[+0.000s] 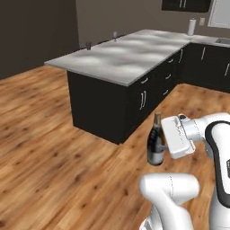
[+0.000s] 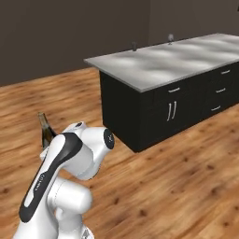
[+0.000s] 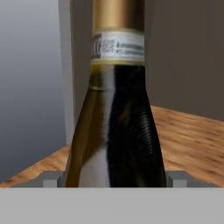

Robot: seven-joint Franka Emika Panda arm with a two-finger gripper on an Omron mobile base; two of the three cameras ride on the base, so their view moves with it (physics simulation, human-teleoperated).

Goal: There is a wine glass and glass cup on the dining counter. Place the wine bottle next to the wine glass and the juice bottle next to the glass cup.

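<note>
Right now we see the wine bottle (image 1: 156, 146) held upright in the air above the wood floor (image 1: 54, 170), its dark body gripped from the side by our fingers (image 3: 51, 179), which close against it left and right in the hand view. Ahead stands the dining worktop (image 1: 121, 56), well apart from the bottle. At its far edge sit the glass cup (image 1: 88, 45) and the wine glass (image 1: 115, 35).

The wine bottle (image 1: 156, 143) — slim, dark, gold-foiled neck — hangs upright above the wood floor, well short of the dining counter (image 1: 121, 58). At that counter's far edge stand the glass cup (image 1: 88, 46) and wine glass (image 1: 115, 35) — apart.
</note>
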